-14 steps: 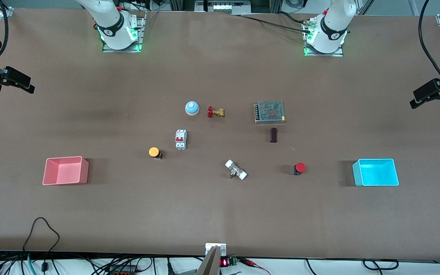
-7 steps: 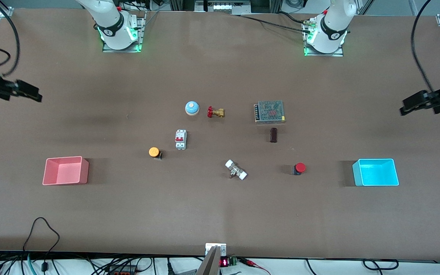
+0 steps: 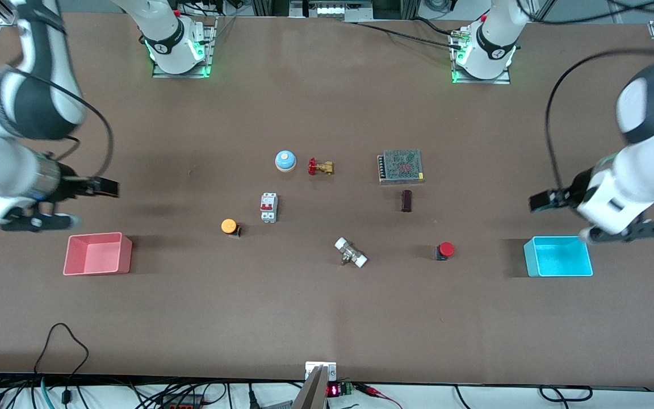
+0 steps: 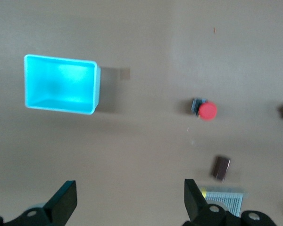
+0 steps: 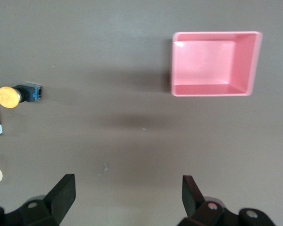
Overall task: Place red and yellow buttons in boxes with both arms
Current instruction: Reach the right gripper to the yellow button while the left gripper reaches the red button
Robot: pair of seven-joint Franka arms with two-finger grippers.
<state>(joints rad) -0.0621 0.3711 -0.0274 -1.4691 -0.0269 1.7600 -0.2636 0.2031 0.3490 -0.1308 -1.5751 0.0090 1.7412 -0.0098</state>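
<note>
Since the earlier front views both arms have swung inward from the frame's side edges, while nothing on the table has shifted. The right gripper (image 3: 105, 187) is now seen at mid-left of the front view, over bare table just above the pink box (image 3: 98, 254), and the left gripper (image 3: 537, 201) at mid-right, over bare table just above the cyan box (image 3: 558, 257); in both wrist views the fingers are spread wide and nothing is held between them. The coming move is judged to turn on one relation: each button lies inward of its nearer gripper, toward the table's middle, and lower in the frame. The yellow button (image 3: 228, 226) is found at centre-left, between the pink box and the white circuit breaker (image 3: 268, 207), so the right arm is the nearer one; the red button (image 3: 445, 249) is found at centre-right, well apart from the cyan box, so the left arm is the nearer one. Both buttons stand upright, the round glossy cap on top and a short black body beneath. The boxes are smooth plastic with sloped walls and open tops, both empty. The table (image 3: 327, 318) is covered in a matte brown sheet. A perforated metal power supply (image 3: 400, 166), a blue dome (image 3: 285, 161) and a brass valve (image 3: 321, 167) are left in the upper middle.
</note>
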